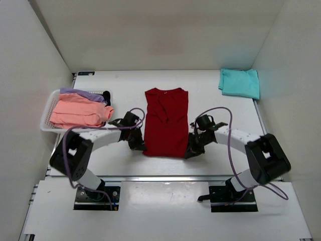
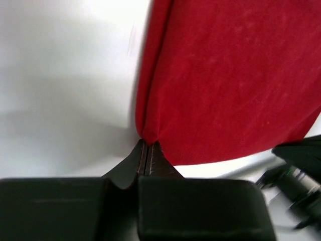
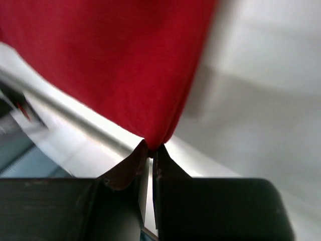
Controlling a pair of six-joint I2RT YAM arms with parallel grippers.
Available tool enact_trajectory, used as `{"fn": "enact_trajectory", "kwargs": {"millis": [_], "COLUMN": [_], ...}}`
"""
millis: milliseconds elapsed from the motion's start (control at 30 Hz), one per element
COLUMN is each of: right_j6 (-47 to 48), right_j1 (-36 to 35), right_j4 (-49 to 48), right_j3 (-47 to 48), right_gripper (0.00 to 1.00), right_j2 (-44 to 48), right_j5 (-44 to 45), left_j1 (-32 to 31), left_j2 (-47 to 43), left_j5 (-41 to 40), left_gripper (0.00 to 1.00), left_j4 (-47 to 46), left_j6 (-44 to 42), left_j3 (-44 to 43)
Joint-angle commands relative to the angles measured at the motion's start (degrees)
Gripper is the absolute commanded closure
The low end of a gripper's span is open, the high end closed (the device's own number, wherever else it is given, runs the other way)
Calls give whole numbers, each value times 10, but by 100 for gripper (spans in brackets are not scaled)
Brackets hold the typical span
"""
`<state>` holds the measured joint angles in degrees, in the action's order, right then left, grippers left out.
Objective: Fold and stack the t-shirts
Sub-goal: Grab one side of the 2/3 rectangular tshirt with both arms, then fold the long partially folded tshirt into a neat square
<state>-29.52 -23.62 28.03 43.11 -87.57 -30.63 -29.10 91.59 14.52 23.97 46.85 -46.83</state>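
Observation:
The dark red t-shirt (image 1: pixel 166 122) lies lengthwise in the middle of the table, sides folded in, neck at the far end. My left gripper (image 1: pixel 142 148) is shut on its near left corner; the left wrist view shows the cloth (image 2: pixel 230 75) pinched at my left gripper's tips (image 2: pixel 149 142). My right gripper (image 1: pixel 190 152) is shut on the near right corner; the right wrist view shows the cloth (image 3: pixel 110 60) pinched at my right gripper's tips (image 3: pixel 151 147). A folded teal t-shirt (image 1: pixel 239 83) lies at the far right. The salmon pink t-shirt (image 1: pixel 80 112) and lavender t-shirt (image 1: pixel 84 94) lie in the basket.
A white mesh basket (image 1: pixel 46 114) stands at the left edge of the table. White walls close in the table at the back and sides. The table's near edge runs just in front of both grippers.

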Motion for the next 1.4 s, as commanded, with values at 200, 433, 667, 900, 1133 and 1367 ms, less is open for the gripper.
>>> {"fn": "enact_trajectory", "kwargs": {"millis": [200,433,667,900,1133,1367], "right_j6": [-102,-36,87,68,84,160], "right_j1": [-84,-7,93,148,170,131], "right_j4": [29,126,223,296,481,487], "right_j3": [-155,-72,283,770,1187,1121], "right_gripper": [100,100,100,88,57,38], "right_j2": [219,204,-22,-381,-645,-618], "right_j5": [-46,-60,-67,-74,-21,67], "left_j1": [-60,-12,76,161,195,180], "left_j2": [-251,-261,-44,196,351,245], "left_j5": [52,46,60,20,78,106], "left_gripper": [100,100,100,64,31,33], "left_j4": [91,147,170,166,153,80], "left_j6": [42,33,-24,-10,18,49], "left_j3": [173,105,-181,-478,-642,-488]}}
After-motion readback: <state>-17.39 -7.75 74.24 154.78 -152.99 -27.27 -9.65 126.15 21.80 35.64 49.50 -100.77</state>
